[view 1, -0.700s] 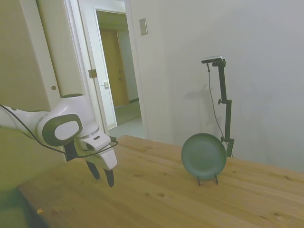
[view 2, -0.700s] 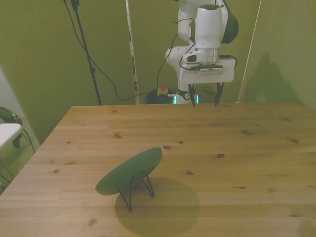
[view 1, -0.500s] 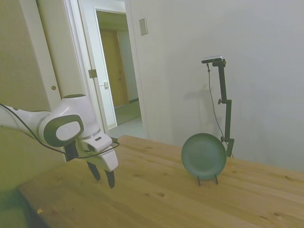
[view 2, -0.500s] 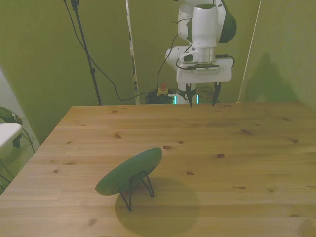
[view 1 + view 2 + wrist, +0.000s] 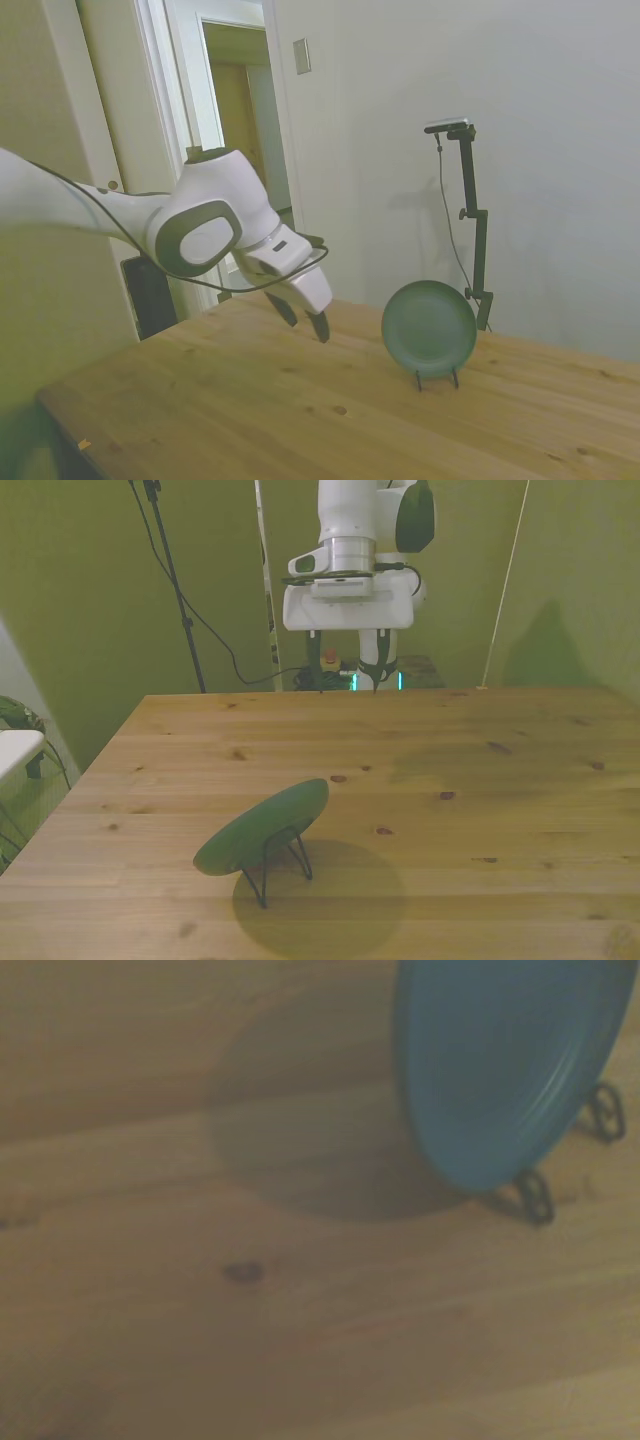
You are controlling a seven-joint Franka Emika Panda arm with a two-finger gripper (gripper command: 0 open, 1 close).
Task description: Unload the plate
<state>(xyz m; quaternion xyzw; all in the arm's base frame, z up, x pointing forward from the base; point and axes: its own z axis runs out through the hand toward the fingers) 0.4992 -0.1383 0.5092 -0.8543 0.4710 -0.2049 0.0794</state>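
Observation:
The dark green plate [image 5: 429,328] stands on edge in a thin black wire stand [image 5: 436,378] on the wooden table [image 5: 300,410]. In the front view the plate [image 5: 262,827] leans in its stand [image 5: 278,862] toward the front view's right. My gripper [image 5: 303,317] hangs open and empty above the table, well short of the plate and tilted toward it. Seen from the front, the gripper [image 5: 345,675] is over the table's far edge. The wrist view catches the plate [image 5: 500,1060], blurred, with the stand's feet [image 5: 535,1197] below its rim.
A doorway [image 5: 240,150] and a wall stand behind the table in the side view. Cables and a thin pole [image 5: 268,580] hang behind the far edge in the front view. The plate throws a round shadow [image 5: 330,900] on the wood.
The arm has lifted and swung toward the plate. In the front view the gripper moved to the left and higher. The fingers stay open and the plate has not moved.

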